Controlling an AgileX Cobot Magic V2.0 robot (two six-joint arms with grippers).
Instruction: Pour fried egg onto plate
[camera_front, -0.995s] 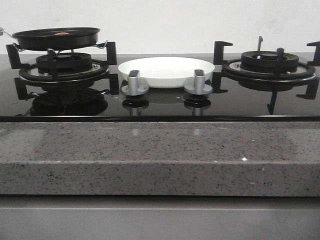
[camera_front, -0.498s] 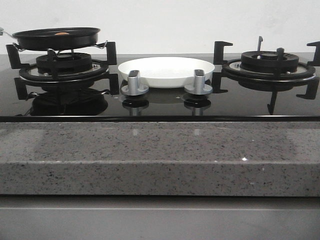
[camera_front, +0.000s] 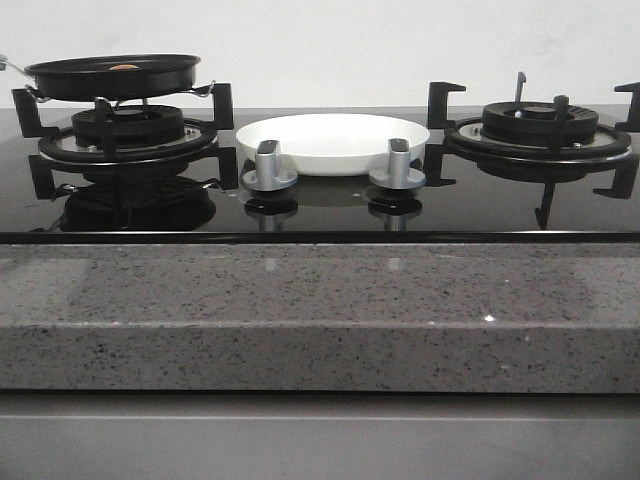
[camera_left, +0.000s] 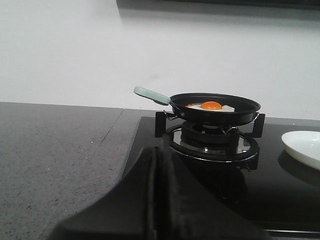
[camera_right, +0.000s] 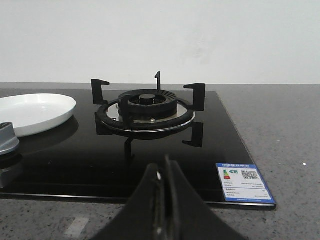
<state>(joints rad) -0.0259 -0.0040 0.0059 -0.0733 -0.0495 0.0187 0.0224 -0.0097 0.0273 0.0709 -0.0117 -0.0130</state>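
The fried egg (camera_left: 211, 106), white with an orange yolk, lies in a black frying pan (camera_left: 215, 109) with a pale green handle (camera_left: 151, 94) on the left burner; in the front view only a sliver of the egg (camera_front: 123, 67) shows above the pan (camera_front: 112, 76). The white plate (camera_front: 332, 142) sits on the hob between the burners, behind two knobs; it also shows in the left wrist view (camera_left: 302, 147) and the right wrist view (camera_right: 34, 113). My left gripper (camera_left: 157, 152) is shut and empty, short of the pan. My right gripper (camera_right: 164, 165) is shut and empty, before the right burner.
The black glass hob (camera_front: 320, 210) has a left burner grate (camera_front: 125, 135), a right burner grate (camera_front: 540, 125) and two silver knobs (camera_front: 268, 168) (camera_front: 397, 167) in front of the plate. A grey speckled counter (camera_front: 320, 310) runs along the front. A blue energy label (camera_right: 244, 182) sticks on the hob's corner.
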